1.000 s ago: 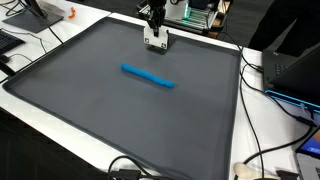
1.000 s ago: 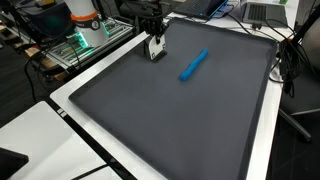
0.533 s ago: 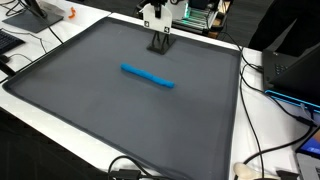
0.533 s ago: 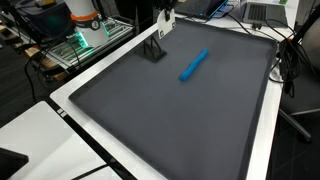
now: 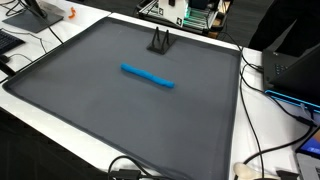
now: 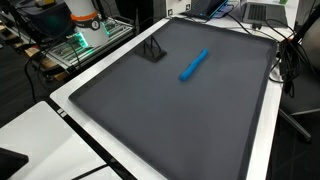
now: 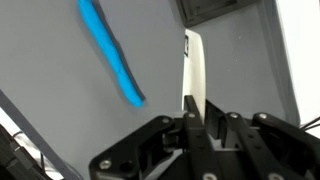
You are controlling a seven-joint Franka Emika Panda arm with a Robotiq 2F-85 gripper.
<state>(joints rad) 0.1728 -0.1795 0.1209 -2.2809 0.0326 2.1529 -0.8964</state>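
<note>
Black gripper clamping thin white flat piece edge-on, pads likely pressing its broad faces for firm hold. Hanging clear above dark grey mat, casting shadow. Long blue roll lying flat mid-mat, well apart.

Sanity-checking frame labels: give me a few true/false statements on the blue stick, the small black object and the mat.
The blue pen-shaped stick lies flat near the middle of the dark grey mat. True.
The small black tent-shaped object touches the stick. False: they are apart, and it stands near the mat's edge.
The mat rests on a white tabletop. True.
Black cables run across the middle of the mat. False: they lie on the tabletop beside the mat.
</note>
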